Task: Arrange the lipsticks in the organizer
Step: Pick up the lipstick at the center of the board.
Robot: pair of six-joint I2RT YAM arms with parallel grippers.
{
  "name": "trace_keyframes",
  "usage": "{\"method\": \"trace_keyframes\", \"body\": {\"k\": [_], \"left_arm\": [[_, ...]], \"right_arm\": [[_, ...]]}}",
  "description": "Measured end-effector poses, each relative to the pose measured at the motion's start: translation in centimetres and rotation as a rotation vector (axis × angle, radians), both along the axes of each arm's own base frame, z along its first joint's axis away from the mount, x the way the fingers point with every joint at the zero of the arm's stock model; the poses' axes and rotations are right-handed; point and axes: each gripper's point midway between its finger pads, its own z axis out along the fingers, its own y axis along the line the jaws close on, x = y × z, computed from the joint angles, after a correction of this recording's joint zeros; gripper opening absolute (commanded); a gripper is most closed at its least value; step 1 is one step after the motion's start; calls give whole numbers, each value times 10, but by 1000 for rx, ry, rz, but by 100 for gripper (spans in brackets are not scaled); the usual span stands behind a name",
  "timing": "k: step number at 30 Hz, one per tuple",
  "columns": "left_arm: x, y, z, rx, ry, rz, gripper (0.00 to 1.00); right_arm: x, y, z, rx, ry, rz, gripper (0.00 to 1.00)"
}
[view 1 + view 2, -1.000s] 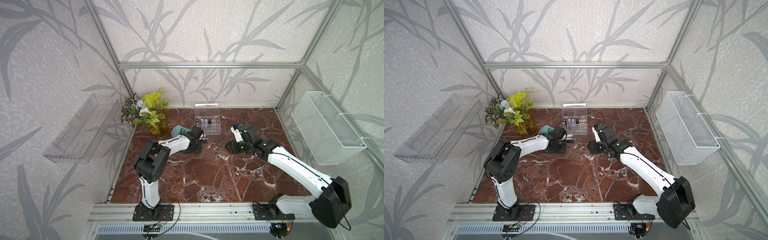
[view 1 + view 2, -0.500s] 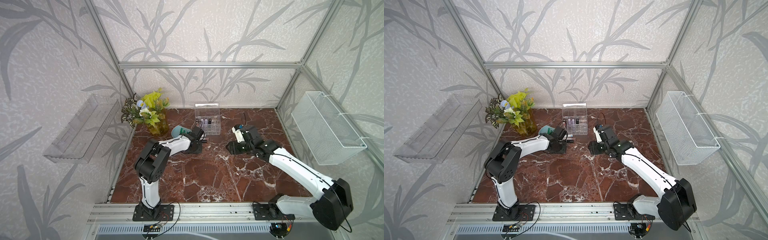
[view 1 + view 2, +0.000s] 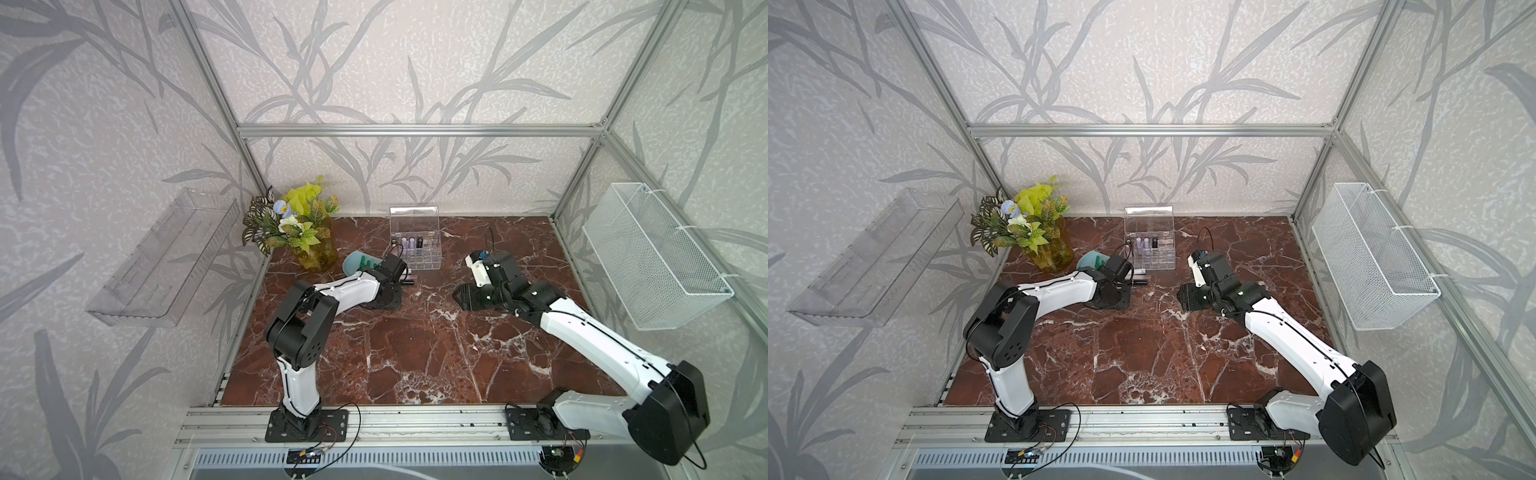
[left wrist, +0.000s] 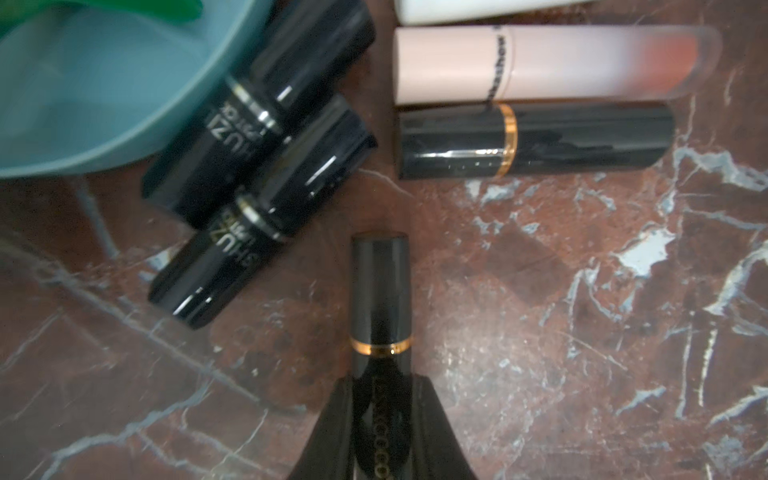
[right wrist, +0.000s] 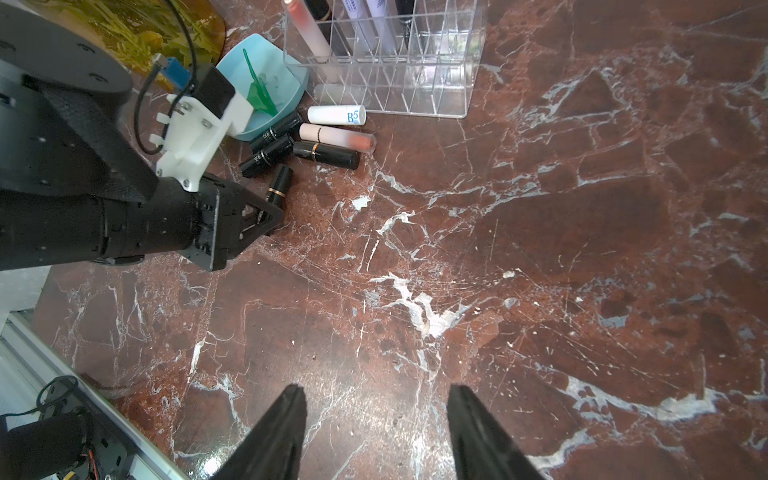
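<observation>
Loose lipsticks (image 5: 330,136) lying beside clear organizer (image 5: 432,89), lid open

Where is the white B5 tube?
In the right wrist view, the white B5 tube lies flat between the clear organizer and the pink lipstick, beside the teal bowl.

A black, gold-banded lipstick (image 4: 380,307), a pale pink tube (image 4: 540,62) and a teal bowl (image 4: 83,104) on a red-brown, white-veined marble tabletop (image 4: 582,291); grey leaf-patterned walls (image 3: 415,62).
</observation>
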Motion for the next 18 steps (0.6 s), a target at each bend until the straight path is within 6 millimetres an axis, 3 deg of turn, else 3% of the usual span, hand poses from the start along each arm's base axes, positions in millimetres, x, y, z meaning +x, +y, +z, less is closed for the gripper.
{"method": "trace_keyframes", "body": {"k": [5, 9, 14, 18], "left_arm": [[1, -4, 49, -60, -97, -17, 15], [-3, -18, 92, -174, -164, -74, 17], [-23, -51, 123, -364, -166, -211, 17], [-51, -76, 154, -565, -187, -348, 17]], "right_arm": [[0, -4, 8, 31, -8, -6, 59], [-2, -9, 25, 104, -21, -8, 69], [-11, -4, 57, 275, -30, 58, 83], [-25, 12, 82, 421, -19, 159, 86]]}}
